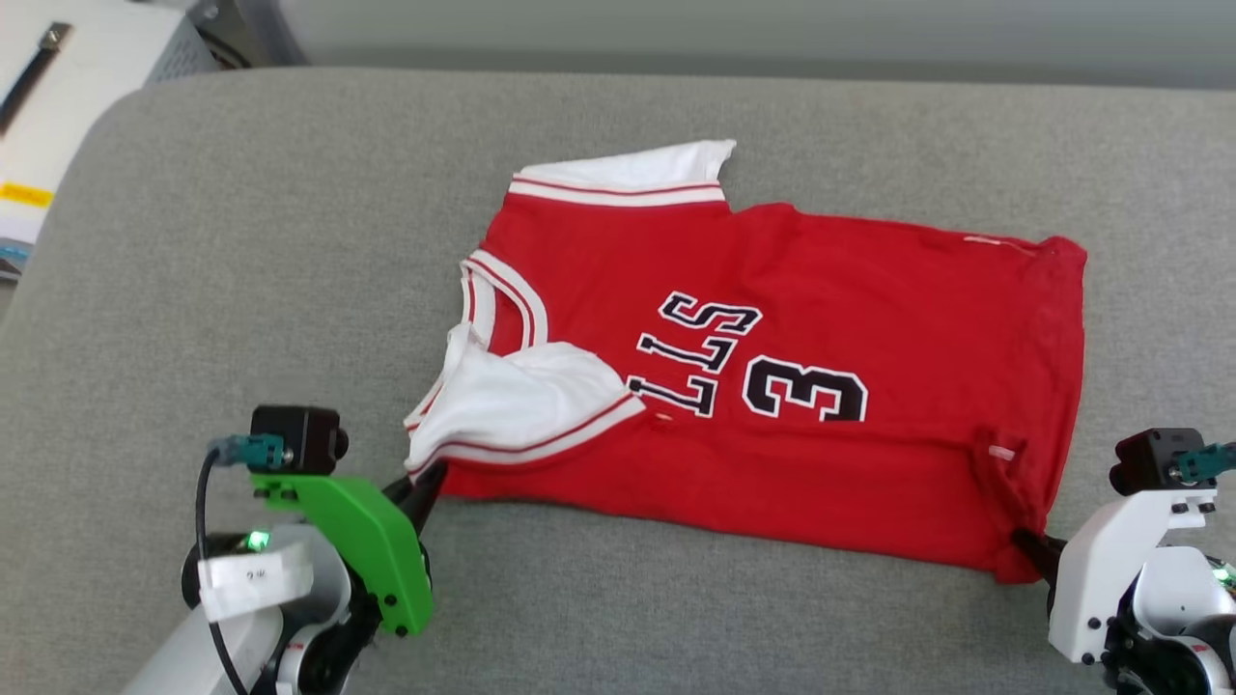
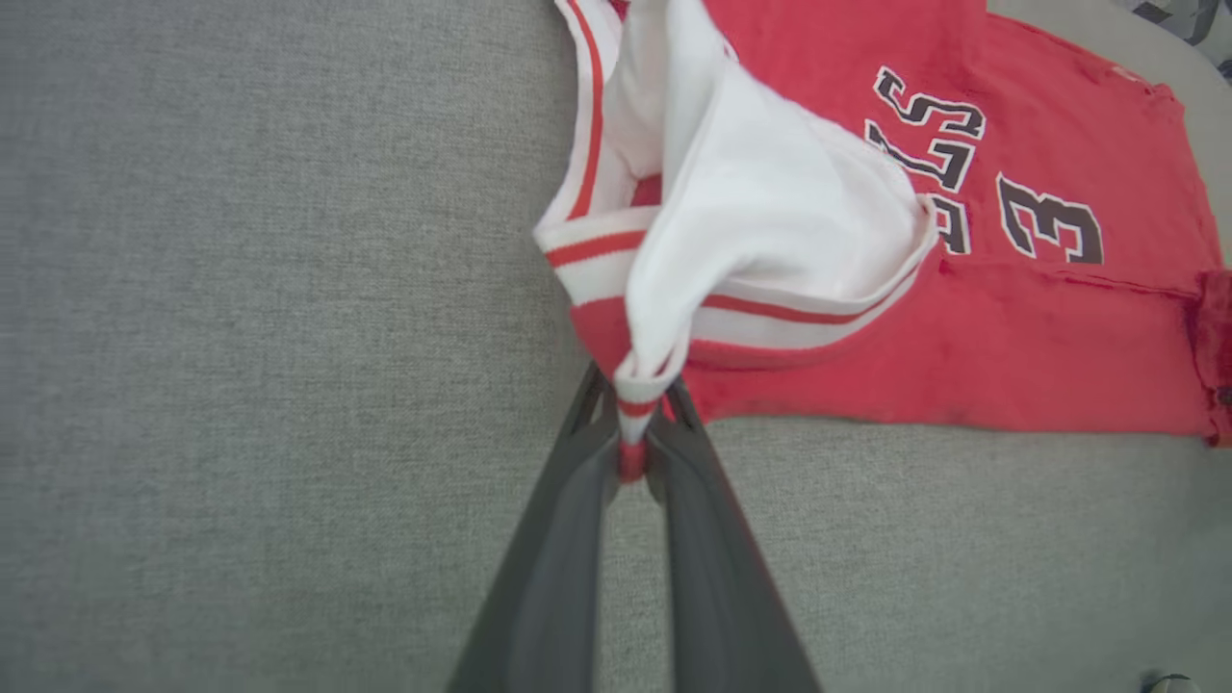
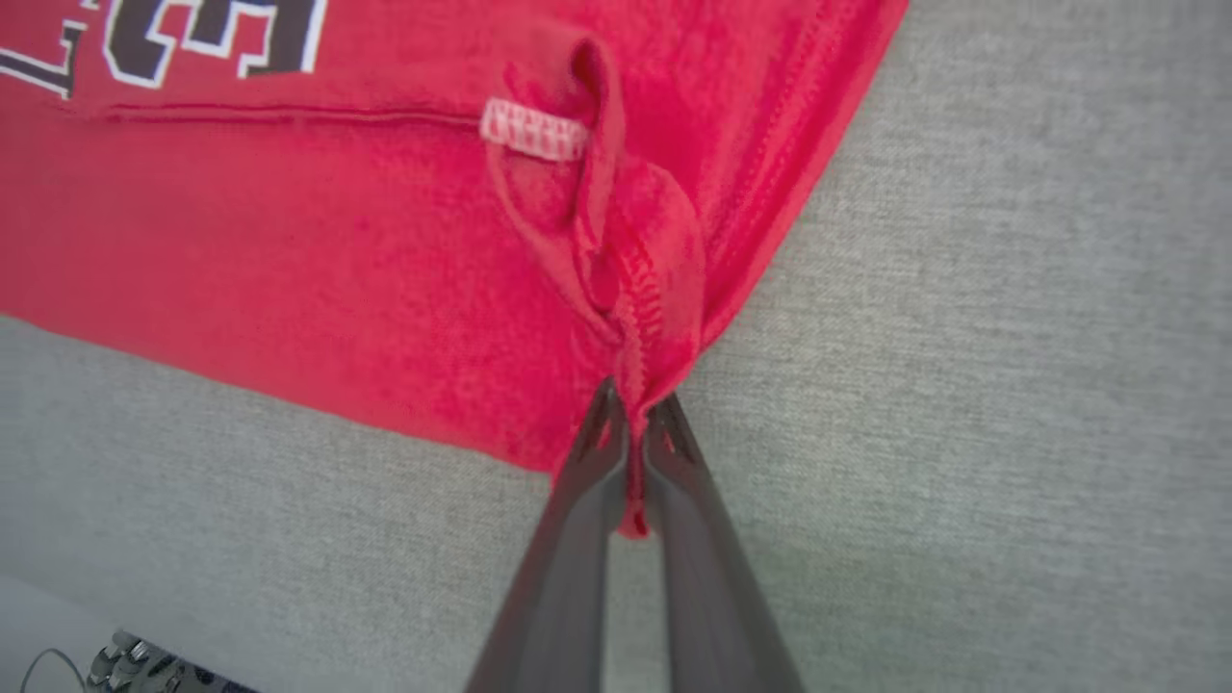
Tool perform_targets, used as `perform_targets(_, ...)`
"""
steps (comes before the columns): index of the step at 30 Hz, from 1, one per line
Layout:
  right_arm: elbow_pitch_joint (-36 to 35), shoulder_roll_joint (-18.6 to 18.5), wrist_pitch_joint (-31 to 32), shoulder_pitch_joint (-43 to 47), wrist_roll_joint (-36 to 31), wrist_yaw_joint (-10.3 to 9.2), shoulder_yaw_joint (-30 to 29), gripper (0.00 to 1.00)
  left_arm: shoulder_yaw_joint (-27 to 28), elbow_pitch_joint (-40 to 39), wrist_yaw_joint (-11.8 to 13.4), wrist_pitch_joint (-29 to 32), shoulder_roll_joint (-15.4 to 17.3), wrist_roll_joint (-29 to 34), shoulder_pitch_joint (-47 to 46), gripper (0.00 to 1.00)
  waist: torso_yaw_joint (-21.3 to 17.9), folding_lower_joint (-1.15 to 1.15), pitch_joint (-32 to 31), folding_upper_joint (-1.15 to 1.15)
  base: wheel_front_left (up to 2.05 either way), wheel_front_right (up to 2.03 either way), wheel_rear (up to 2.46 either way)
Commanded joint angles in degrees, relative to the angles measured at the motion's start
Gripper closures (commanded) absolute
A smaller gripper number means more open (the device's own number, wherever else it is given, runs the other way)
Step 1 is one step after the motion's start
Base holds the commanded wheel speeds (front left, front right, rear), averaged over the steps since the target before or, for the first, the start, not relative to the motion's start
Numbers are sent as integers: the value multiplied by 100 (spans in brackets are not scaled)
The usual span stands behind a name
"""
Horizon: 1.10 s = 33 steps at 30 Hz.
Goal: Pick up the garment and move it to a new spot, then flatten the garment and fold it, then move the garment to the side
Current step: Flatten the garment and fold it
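Red jersey garment [image 1: 869,309] lies spread over the middle of the grey fabric-covered counter [image 1: 241,241], closer to its right edge, lettering facing up. At the garment's near left corner the left tool [image 1: 425,487] is clenched on the striped trim of the white sleeve [image 1: 521,396]. At the near right corner the right tool [image 1: 1025,545] pinches the bunched red hem.

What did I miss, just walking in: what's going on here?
A two-armed robot is handling a red jersey lying on a grey pad, its near side folded over. The left tool is shut on the white sleeve at its striped edge; the right tool is shut on a red hem corner.
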Motion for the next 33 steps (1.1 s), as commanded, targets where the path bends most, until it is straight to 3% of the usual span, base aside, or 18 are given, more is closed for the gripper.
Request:
perform_targets(1, -49, -24, -20, 107, -11, -2, 54, 100, 23, -15, 45, -47, 9, -53, 163, 100, 19, 0, -351, 0, 0, 0, 0)
perform_targets(14, -171, 10, 180, 1039, 187, -2, 170, 100, 253, -329, 580, -109, 200, -503, 1686, 100, 178, 0, -1133, 0, 0, 0, 0)
perform_targets(21, 96, 208, -56, 1301, 178, -2, 34, 100, 195, -39, 574, -172, -57, -673, 1843, 100, 205, 0, -1114, 0, 0, 0, 0)
perform_targets(22, 192, 350, -253, 1338, 182, -2, -9, 0, 207, 222, 490, -278, -232, -736, 1728, 65, 179, 0, -1081, 0, 0, 0, 0)
perform_targets(23, 208, 378, -344, 1345, 168, -2, -6, 0, 220, 327, 477, -340, -264, -718, 1680, 0, 171, 0, -1082, 0, 0, 0, 0)
perform_targets(26, 179, 436, -657, 1372, 147, -2, 1, 0, 253, 488, 394, -470, -307, -692, 1569, 0, 155, 0, -1077, 0, 0, 0, 0)
perform_targets(33, -162, 574, -2191, 1193, -245, -2, -73, 0, 542, 416, 369, -1144, -360, -461, 1247, 0, 101, 0, -1031, 0, 0, 0, 0)
